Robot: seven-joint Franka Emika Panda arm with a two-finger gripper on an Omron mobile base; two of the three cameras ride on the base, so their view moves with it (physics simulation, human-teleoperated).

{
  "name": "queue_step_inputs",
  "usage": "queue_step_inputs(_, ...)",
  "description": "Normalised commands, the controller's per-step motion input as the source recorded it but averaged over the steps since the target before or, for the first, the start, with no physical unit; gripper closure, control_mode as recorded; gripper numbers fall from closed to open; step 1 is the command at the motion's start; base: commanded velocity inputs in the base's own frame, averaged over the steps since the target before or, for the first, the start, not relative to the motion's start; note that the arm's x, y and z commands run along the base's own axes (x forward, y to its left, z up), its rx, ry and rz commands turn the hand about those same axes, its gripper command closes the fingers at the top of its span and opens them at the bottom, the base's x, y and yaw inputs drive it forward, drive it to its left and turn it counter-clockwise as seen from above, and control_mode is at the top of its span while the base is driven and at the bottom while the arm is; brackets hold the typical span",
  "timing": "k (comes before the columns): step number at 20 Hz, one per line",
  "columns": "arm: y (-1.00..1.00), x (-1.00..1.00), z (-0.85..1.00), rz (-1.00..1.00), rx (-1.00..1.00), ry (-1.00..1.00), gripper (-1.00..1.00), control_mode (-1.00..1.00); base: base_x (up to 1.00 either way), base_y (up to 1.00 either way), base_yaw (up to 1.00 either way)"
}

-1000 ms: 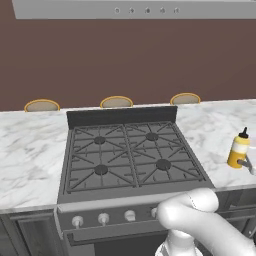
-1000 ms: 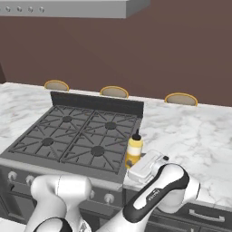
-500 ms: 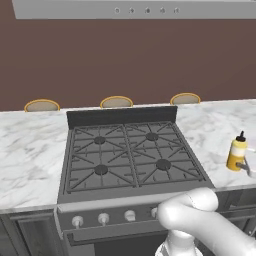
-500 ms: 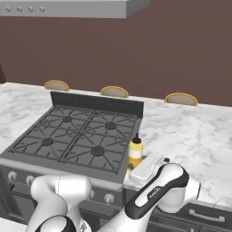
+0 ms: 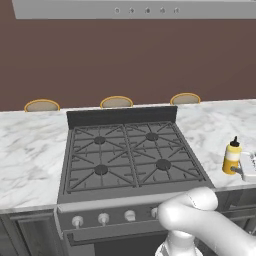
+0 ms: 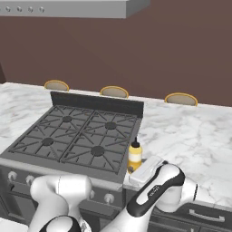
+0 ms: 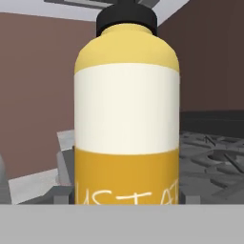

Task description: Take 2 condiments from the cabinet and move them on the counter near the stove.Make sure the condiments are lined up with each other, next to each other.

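Note:
A yellow squeeze bottle [image 5: 231,157] with a dark nozzle is held upright above the white marble counter [image 5: 210,125], just right of the stove [image 5: 130,155] and near the counter's front edge. My gripper [image 5: 234,170] reaches it from the right and is shut on its lower part. From the other side the bottle [image 6: 134,156] rises in front of the white hand, with the gripper [image 6: 136,166] at its base, beside the stove [image 6: 77,140]. Close up, the bottle [image 7: 127,109] has a white label band. The cabinet is out of view.
Three round yellow-rimmed seat tops [image 5: 116,102] line the counter's far edge against the brown wall. A steel range hood [image 5: 135,9] hangs above the stove. Round knobs [image 5: 103,218] run along the stove's front. Bare marble [image 6: 195,136] stretches to the right of the bottle.
The bottle and my gripper have come down and slightly toward the stove and the counter's front edge. The grip has stayed the same.

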Motion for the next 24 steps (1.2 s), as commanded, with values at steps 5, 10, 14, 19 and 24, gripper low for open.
queue_step_inputs(5,0.0,0.21,-0.3,0.0,0.0,0.0,1.0,-1.0,0.0,0.0,0.0)
queue_step_inputs(10,0.0,0.24,-0.26,0.0,0.0,0.0,1.0,-1.0,0.0,0.0,0.0)
queue_step_inputs(14,-0.01,0.22,-0.22,0.0,0.0,0.0,1.0,-1.0,0.0,0.0,0.0)
queue_step_inputs(19,-0.05,0.24,-0.24,0.0,0.0,0.0,1.0,-1.0,0.0,0.0,0.0)
queue_step_inputs(24,-0.09,0.23,-0.22,0.0,0.0,-0.02,1.0,-1.0,0.0,0.0,0.0)
